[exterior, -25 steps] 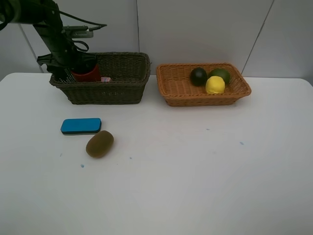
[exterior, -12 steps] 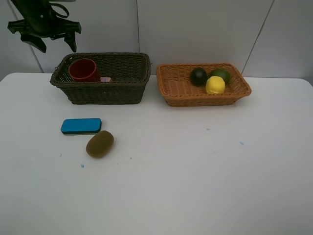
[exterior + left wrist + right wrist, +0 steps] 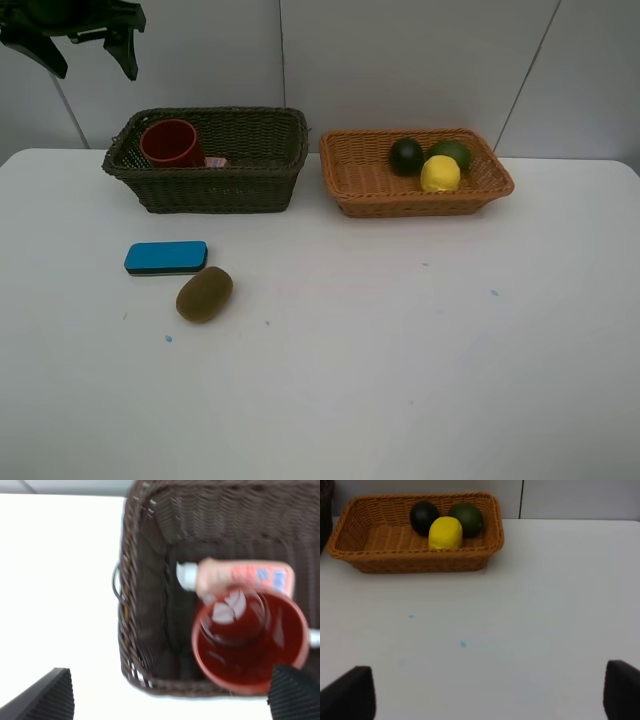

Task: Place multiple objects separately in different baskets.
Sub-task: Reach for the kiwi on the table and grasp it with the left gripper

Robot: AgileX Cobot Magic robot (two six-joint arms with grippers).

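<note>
Red-brown plastic cup (image 3: pixel 172 143), glossy, mouth up, inside dark olive basket (image 3: pixel 215 188) beside pink bottle (image 3: pixel 240 577), left gripper (image 3: pixel 93 60) wide and empty above that basket, right gripper (image 3: pixel 485 692) wide.

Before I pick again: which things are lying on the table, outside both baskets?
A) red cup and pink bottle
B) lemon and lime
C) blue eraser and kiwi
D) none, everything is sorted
C: the blue eraser and the kiwi lie side by side on the bare table in front of the dark basket, outside its rim.
</note>
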